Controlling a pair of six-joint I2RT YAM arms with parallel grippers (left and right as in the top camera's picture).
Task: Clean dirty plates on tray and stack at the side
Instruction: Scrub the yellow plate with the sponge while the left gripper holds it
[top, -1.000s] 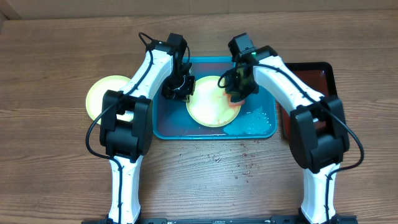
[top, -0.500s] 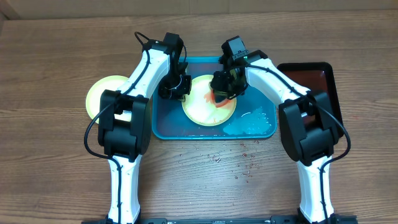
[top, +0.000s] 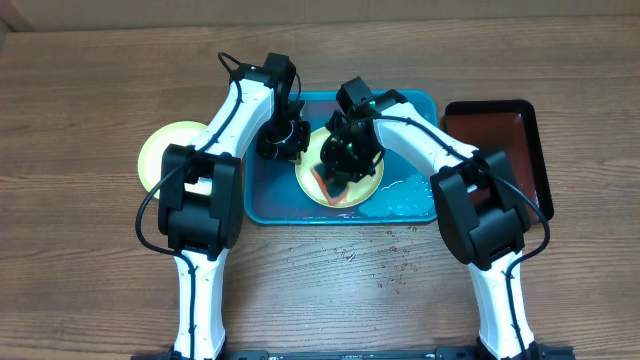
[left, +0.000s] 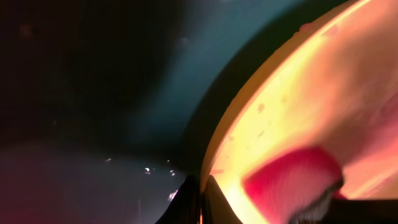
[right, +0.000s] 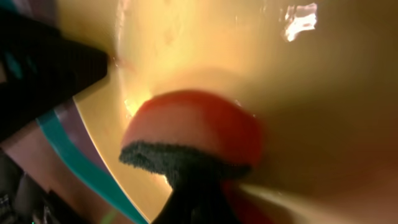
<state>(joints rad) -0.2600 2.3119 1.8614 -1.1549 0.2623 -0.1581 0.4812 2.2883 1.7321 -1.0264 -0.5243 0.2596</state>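
A yellow-green round plastic plate (top: 366, 185) lies inside the turquoise-blue rectangular plastic tray (top: 265, 195), which sits at upper centre of the overhead view on the wooden counter (top: 100, 280). The left end effector (top: 283, 143) meets the plate at its left edge. In the left wrist view its fingertips (left: 214, 200) are closed with the plate's rim pinched between them. The right end effector (top: 340, 170) is over the plate, clamped on a red sponge with a dark scouring layer (right: 193, 134). In the right wrist view the sponge presses against the wet, glossy plate surface (right: 298, 93). Water glistens on the tray floor at its lower right.

A second yellow-green round plate (top: 160, 155) rests on the counter left of the tray, partly covered by the left arm. A dark red-black rectangular tray (top: 500, 140) lies just right of the blue one. Water droplets (top: 390, 262) dot the counter below the tray.
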